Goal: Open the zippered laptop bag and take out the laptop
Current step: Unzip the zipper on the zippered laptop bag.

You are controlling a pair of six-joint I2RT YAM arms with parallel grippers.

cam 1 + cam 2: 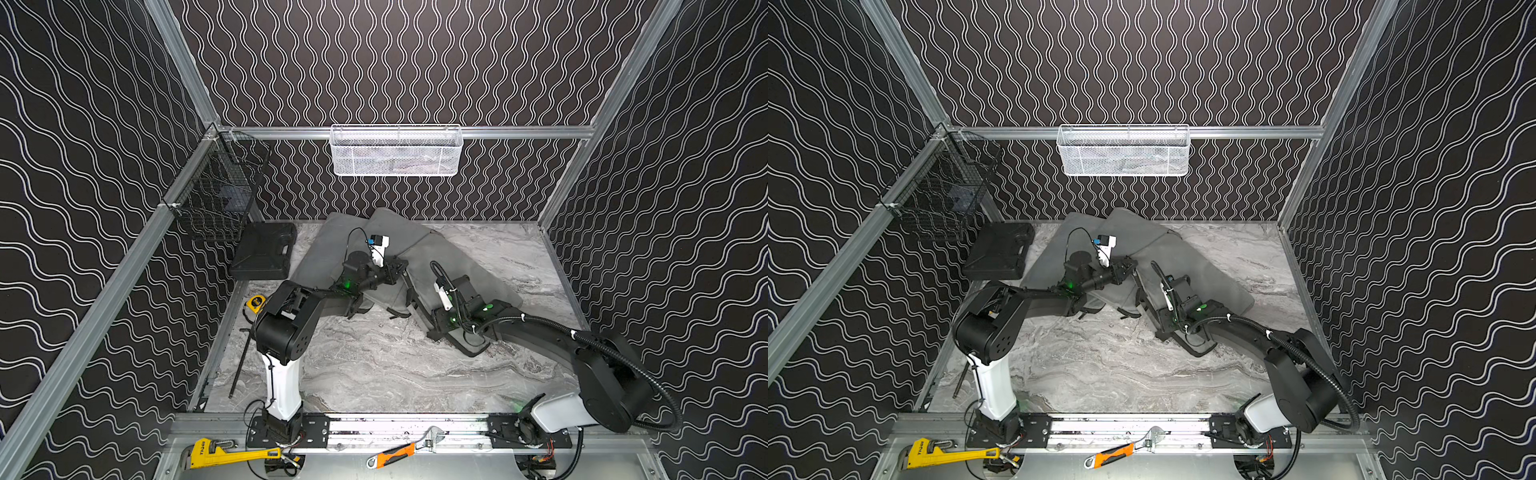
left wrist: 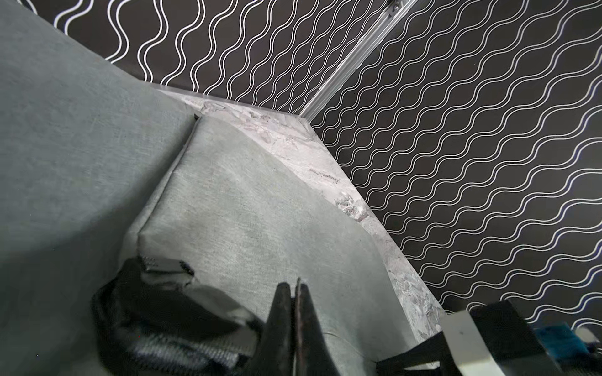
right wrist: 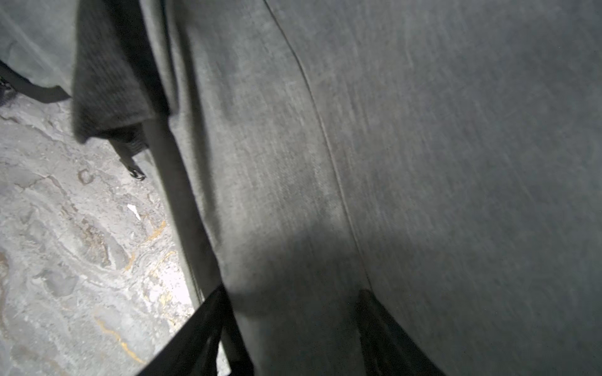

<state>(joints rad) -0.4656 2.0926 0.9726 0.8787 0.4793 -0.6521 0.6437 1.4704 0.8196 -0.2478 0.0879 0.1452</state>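
From here the grey laptop bag [image 1: 440,249] lies rumpled across the far half of the marble-patterned table [image 1: 395,374], with one corner up against the back edge. Both arms sit over it, so its middle is covered in both top views. The left gripper [image 2: 295,293] has its jaws pressed together above the fabric. A thin pale sliver pokes out between the tips, too small for me to name. Beside it a tangle of black webbing [image 2: 169,312] is blurred and cut off by the frame. The right gripper [image 3: 293,312] stands with its jaws wide apart at the bag's near edge, with grey cloth filling the gap between them. Only the finger ends show; the rest is out of frame. A smooth grey bar [image 3: 182,195] runs along that edge, and I cannot tell whether it belongs to the bag or to something inside it. A small metal clip [image 3: 138,174] hangs off a dark strap onto the table. I cannot make out whether the zipper is open, and I cannot see the laptop in any view.
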